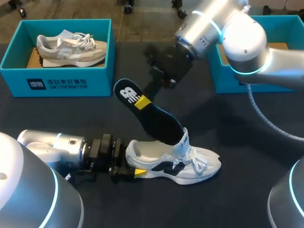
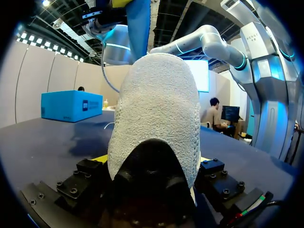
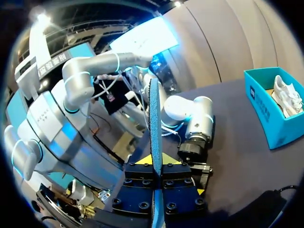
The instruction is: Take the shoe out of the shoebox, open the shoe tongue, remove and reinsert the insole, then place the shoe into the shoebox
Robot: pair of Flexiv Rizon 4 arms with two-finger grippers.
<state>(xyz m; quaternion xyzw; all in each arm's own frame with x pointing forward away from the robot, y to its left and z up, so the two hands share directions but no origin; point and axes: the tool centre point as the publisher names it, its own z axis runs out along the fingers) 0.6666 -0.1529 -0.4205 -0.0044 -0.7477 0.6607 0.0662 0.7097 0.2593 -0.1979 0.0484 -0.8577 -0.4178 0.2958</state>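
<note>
Here, left jaws clamped on shoe (image 1: 171,164) heel, right jaws pinching insole (image 1: 156,118) above it

Head view: insole (image 1: 151,114) front end showing above shoe (image 1: 173,164) opening, by tongue (image 1: 183,140). Far finger of left gripper (image 1: 132,165) sitting hidden behind heel; one yellow tip showing. Right gripper (image 1: 142,100) body showing as dark blur, fingers hard to separate. Right arm (image 1: 247,42) covering second box (image 1: 229,78), contents hidden. Left wrist view: heel filling frame, blocking toe and laces; insole running off picture edge. Right wrist view: insole showing edge-on only, lower end cut off.
</note>
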